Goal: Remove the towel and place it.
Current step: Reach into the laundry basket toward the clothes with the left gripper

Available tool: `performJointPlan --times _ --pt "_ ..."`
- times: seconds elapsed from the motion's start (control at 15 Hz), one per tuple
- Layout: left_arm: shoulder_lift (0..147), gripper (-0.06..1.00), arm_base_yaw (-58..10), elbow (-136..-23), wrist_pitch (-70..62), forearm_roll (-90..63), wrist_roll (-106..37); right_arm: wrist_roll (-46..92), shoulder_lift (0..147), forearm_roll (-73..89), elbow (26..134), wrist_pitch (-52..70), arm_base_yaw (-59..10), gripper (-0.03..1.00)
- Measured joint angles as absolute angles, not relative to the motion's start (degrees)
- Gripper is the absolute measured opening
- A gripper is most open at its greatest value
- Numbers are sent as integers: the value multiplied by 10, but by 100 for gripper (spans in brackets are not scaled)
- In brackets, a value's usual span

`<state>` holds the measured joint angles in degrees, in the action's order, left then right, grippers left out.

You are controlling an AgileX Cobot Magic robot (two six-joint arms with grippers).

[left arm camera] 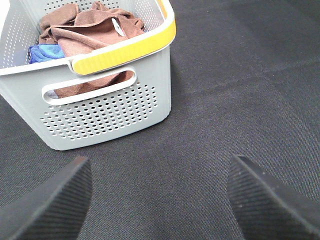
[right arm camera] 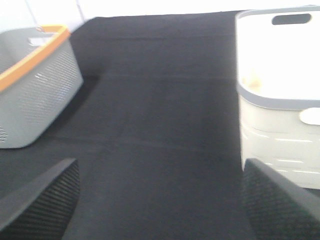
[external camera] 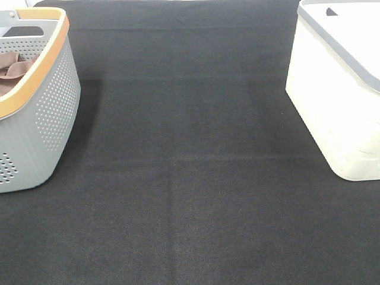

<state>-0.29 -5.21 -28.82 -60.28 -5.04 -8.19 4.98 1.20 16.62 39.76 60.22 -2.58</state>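
Inside the grey perforated plastic basket with an orange-yellow rim (left arm camera: 105,112), on the left side of the black woven table cover (external camera: 190,178), lies the reddish-brown microfibre towel (left arm camera: 90,25). It is crumpled on top of the load, and a blue cloth (left arm camera: 47,51) is partly tucked under it. The white plastic bin with a grey rim (external camera: 332,119) stands well apart, on the right side.

The left gripper (left arm camera: 159,172) hangs above the table cover just outside the basket. Its jaws are spread wide and hold nothing. The right gripper (right arm camera: 160,170) is in the same condition, jaws apart and empty, between the basket and the bin.

Hazards:
- A deep pinch is likely to lift the blue cloth or other brown folds together with the towel.
- A low approach may strike the rim and shift the basket.
- A trailing corner may snag on the rim during the lift.

Orientation: the towel is bunched, so no true long axis can be told. The small white tag (left arm camera: 118,26) faces upward.
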Motion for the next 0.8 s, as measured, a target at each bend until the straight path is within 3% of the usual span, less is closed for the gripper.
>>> performJointPlan --times 0.8 --pt "-3 72 -52 -288 -603 -50 -82 50 14 185 399 599 -26 82"
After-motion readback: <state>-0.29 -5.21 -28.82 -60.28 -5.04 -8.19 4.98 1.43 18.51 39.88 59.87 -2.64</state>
